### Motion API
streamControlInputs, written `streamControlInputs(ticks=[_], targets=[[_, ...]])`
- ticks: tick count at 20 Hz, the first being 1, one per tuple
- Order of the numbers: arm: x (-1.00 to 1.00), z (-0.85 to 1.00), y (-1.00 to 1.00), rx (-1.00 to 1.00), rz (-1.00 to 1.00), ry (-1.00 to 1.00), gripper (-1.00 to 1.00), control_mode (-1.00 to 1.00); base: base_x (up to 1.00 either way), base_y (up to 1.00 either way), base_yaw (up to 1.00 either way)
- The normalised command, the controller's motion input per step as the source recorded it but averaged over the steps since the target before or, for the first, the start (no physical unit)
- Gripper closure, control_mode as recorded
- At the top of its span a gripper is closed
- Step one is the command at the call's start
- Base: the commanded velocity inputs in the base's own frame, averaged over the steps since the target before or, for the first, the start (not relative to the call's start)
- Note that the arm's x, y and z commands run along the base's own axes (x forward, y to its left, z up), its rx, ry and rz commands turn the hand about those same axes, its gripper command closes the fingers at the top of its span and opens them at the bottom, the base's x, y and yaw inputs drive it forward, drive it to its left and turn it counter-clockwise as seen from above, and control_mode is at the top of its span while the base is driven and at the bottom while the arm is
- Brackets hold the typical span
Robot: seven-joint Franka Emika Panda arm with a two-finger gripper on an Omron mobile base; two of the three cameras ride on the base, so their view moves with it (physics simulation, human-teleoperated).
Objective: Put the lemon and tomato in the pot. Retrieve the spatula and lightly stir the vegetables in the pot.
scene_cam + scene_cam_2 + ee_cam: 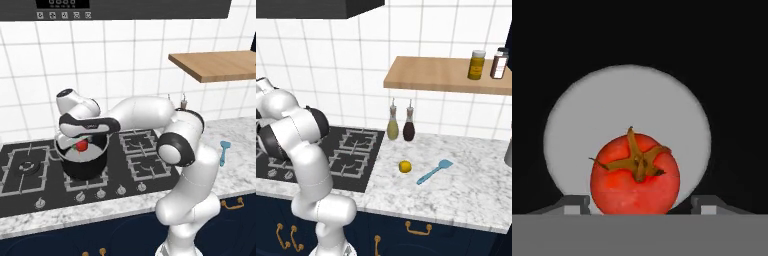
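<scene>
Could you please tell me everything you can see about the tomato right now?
The tomato is round, glossy red, with a dry brownish-green stem and calyx on top, facing the hand camera. It sits between the end effector fingertips, which stand a little apart from its sides, over the pale grey bottom of the pot. From the left base view it shows as a red spot inside the pot's rim. It does not rest on the bottom.

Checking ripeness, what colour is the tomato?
Red with a brownish-green stem, clearest in the hand view: tomato.
</scene>
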Motion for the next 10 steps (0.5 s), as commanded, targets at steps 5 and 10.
streamControlInputs(ticks=[5,10], targets=[[-0.01,0.14,-0.38,0.00,-0.02,0.03,-1.00,-1.00,0.00,0.00,0.00],[0.00,0.00,-0.15,0.07,-0.03,0.24,-1.00,-1.00,0.00,0.00,0.00]])
